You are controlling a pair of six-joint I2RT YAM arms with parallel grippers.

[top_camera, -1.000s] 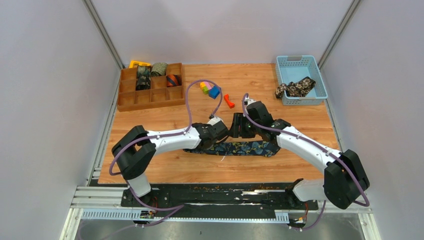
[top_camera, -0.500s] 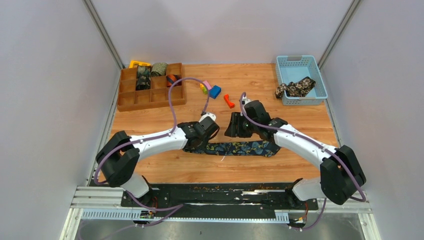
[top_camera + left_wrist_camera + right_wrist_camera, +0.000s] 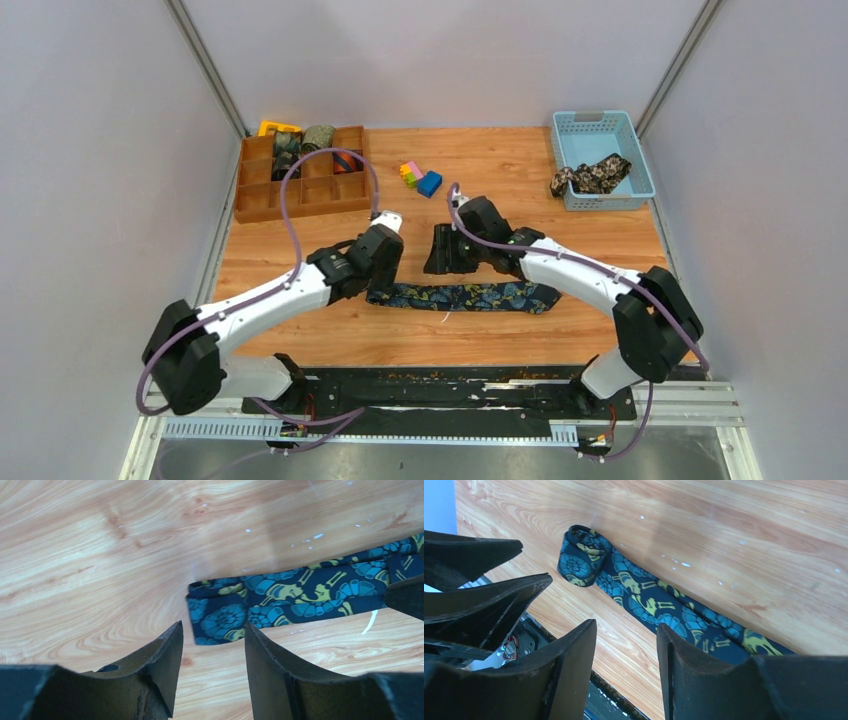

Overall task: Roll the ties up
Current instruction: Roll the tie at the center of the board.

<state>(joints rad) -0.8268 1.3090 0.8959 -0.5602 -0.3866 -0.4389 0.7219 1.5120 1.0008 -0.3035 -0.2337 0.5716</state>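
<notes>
1. Both arms have slid leftward along the navy paisley tie [image 3: 465, 296] over the last second. The left gripper [image 3: 212, 630] went from over the tie's middle to its left end, and the right gripper [image 3: 624, 630] followed close behind.
2. That end is now turned over on itself into a small started coil [image 3: 581, 555]. The rest of the strip lies flat and straight on the wooden table [image 3: 300, 340], so the rolling looks barely begun.
3. Left jaws stand moderately apart and empty, tips angled down. The coil lies just ahead of the gap between them, untouched.
4. Right jaws are likewise parted and hold nothing. The flat strip runs across beyond their gap, with the coil further ahead and off to one side.
5. Both forearms reach inward and low, wrists near each other above the tie. This stance looks suited to pinching the coil and turning it onward.
</notes>
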